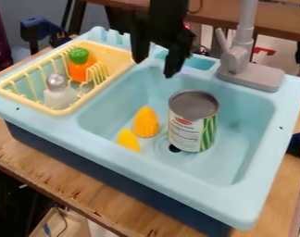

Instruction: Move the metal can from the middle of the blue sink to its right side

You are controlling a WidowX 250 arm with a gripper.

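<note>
Camera view: gripper [157, 59] open, empty, above sink [269, 171]; upright can [188, 132] prob. stiff, slick, wt. unclear; best hold: upper rim [193, 119].

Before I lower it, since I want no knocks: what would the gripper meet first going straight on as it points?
Probably the light blue toy sink basin, near its back wall, as the gripper points down. Depth is unclear; the larger toy corn piece might lie in line instead.

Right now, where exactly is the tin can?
In the camera view, the tin can stands upright in the light-blue sink, just to the picture's right of the ridged orange piece and nearer the camera than the gray faucet.
</note>
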